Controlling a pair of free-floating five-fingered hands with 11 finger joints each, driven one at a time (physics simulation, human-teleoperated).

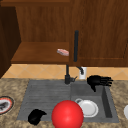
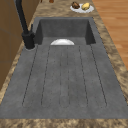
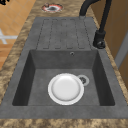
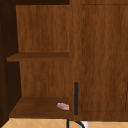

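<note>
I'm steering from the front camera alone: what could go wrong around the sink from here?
The red ball hides part of the basin in the front view, so depth near the plate is hard to judge. The right robot hand hangs well clear of the faucet. The left robot hand is clear of the drainboard.

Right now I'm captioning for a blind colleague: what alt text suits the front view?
A black right hand hovers open over a grey sink basin holding a white plate; the left hand hangs curled by a red ball, under an open wooden cabinet.
</note>
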